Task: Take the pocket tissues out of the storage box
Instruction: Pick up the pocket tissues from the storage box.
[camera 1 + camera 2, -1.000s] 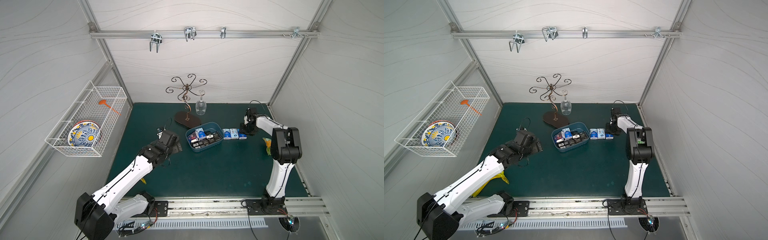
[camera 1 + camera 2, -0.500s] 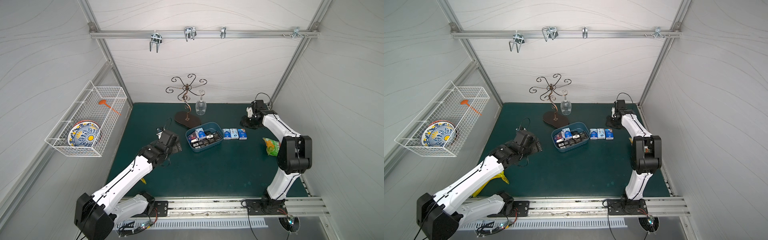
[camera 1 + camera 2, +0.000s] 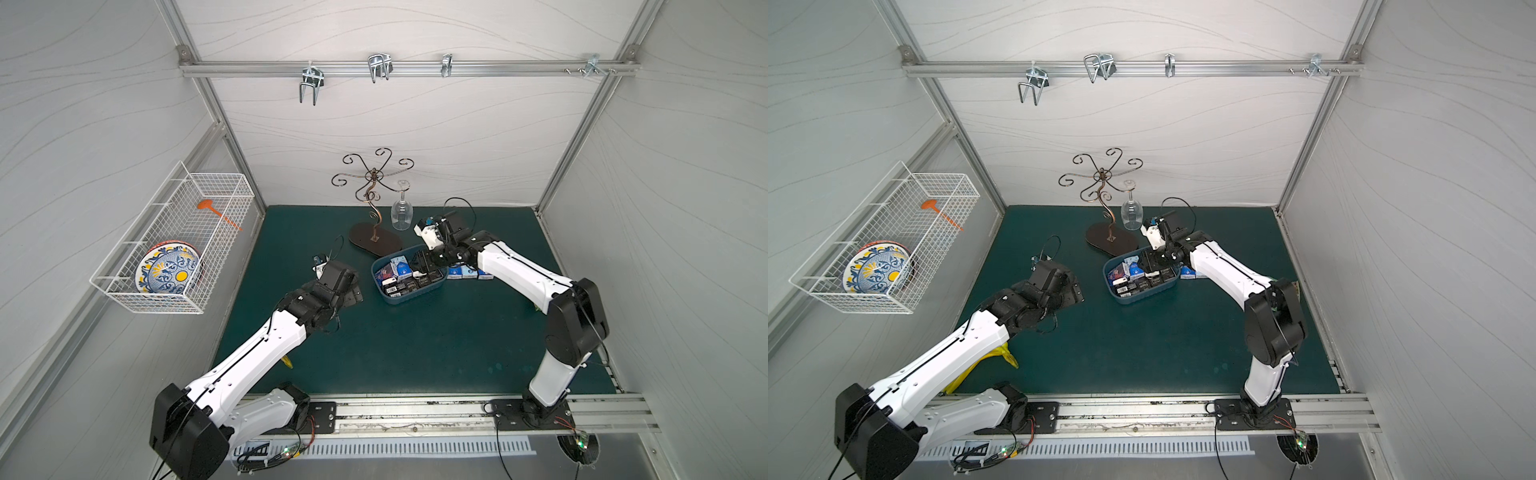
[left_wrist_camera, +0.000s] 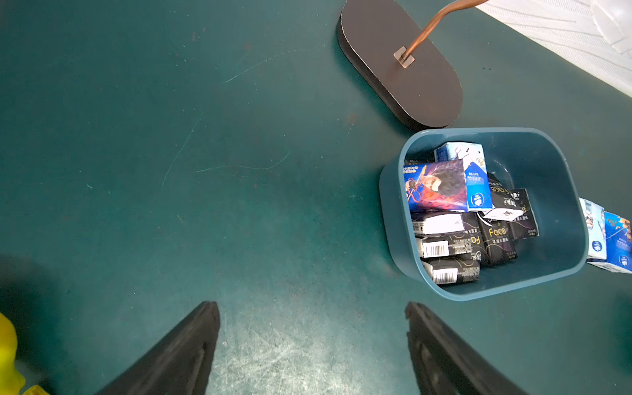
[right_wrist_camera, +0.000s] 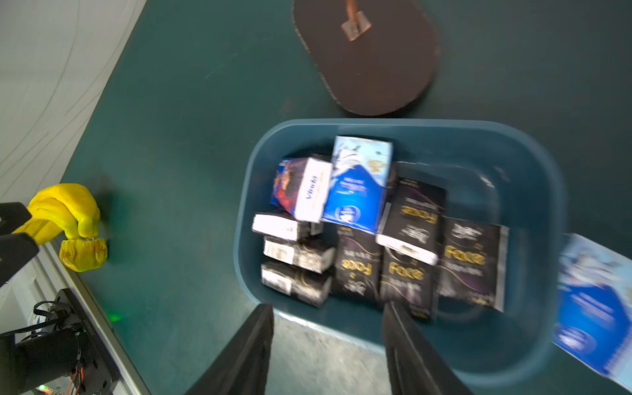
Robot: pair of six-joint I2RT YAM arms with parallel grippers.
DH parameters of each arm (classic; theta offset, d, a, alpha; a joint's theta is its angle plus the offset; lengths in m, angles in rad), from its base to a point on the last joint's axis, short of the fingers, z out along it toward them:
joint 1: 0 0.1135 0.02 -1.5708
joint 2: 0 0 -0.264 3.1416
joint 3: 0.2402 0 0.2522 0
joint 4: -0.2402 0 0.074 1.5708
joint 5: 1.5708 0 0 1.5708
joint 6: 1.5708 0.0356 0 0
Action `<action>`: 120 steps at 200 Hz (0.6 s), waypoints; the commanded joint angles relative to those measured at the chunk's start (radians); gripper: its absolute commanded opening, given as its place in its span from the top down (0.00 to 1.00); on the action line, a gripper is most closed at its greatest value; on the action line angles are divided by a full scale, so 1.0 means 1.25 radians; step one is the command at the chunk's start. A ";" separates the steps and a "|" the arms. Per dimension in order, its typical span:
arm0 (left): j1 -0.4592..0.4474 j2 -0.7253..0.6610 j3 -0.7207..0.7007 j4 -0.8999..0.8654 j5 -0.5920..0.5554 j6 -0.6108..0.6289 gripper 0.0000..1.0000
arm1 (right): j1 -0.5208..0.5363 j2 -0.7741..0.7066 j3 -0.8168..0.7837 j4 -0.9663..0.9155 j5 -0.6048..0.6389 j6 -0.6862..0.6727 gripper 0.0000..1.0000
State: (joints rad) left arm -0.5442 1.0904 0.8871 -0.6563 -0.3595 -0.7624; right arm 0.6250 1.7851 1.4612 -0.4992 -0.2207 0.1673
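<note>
The storage box [image 3: 411, 299] is a blue tub in mid-table, seen in both top views [image 3: 1142, 301]. Pocket tissues [image 5: 376, 232] lie jumbled in it: blue-and-white picture packs [image 4: 455, 181] at its left end, several black ones beside them. More blue packs [image 3: 467, 272] lie in a row on the mat just right of the box. My right gripper [image 5: 328, 307] hangs open over the box's right end [image 3: 423, 266], with nothing between its fingers. My left gripper [image 4: 310, 306] stands open and empty above bare mat, left of the box [image 3: 353, 293].
A brown stand base [image 3: 375, 243] with a hanging wine glass [image 3: 402, 214] is just behind the box. A white wire basket [image 3: 174, 241] holding a plate is on the left wall. A bunch of yellow bananas [image 3: 1000, 359] lies under my left arm.
My right arm has swung from the back right corner leftward to above the box, its jaws a little wider. The left arm has not moved.
</note>
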 commanded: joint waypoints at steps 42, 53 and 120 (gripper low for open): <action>-0.002 -0.024 0.008 -0.015 -0.026 -0.005 0.10 | 0.057 0.125 0.012 0.175 0.003 0.133 0.43; -0.001 -0.022 0.009 -0.015 -0.024 -0.005 0.10 | 0.065 0.142 0.022 0.188 0.009 0.145 0.43; -0.001 -0.030 0.003 -0.017 -0.025 0.000 0.10 | 0.083 0.253 0.111 0.150 0.037 0.166 0.44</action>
State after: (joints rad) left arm -0.5442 1.0729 0.8871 -0.6773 -0.3706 -0.7628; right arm 0.7212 2.0583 1.5646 -0.3077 -0.1913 0.3523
